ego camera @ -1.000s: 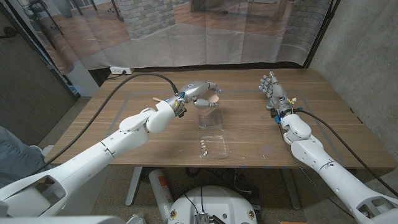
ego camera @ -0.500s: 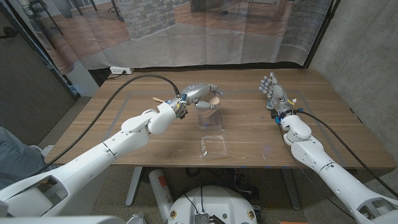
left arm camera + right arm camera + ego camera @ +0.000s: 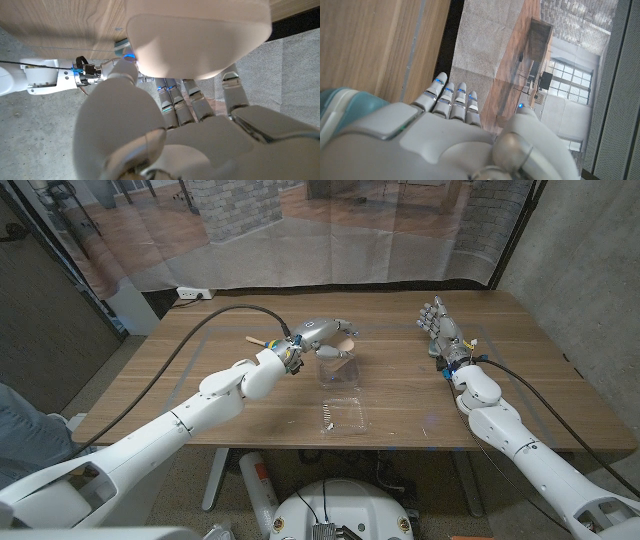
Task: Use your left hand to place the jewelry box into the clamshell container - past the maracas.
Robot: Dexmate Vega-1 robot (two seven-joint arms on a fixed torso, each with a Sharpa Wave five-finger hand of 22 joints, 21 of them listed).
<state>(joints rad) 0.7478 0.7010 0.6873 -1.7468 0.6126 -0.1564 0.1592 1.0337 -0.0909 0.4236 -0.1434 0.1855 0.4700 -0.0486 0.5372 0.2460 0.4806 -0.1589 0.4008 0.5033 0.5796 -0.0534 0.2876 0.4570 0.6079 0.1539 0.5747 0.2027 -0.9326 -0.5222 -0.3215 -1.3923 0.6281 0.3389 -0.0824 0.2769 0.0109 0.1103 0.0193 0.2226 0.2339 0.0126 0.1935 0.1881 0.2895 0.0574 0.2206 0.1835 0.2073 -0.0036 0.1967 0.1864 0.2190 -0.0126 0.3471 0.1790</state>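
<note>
Left hand point(image 3: 322, 330) grips the jewelry box point(image 3: 334, 352) over the clear clamshell container point(image 3: 340, 372); right hand point(image 3: 440, 326) stands open, fingers apart, holding nothing.

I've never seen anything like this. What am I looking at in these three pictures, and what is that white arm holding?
This is a robot with two white arms, each ending in a hand with fingers. The wide picture comes from a camera on its head, looking down at the wooden table. The other two come from cameras on its wrists, each looking along the palm of that arm's hand. The left hand grips a pale rounded jewelry box close to a clear plastic clamshell container on the table. Beside that arm lies a wooden-handled maraca. The right hand waits apart, fingers spread, holding nothing.
</note>
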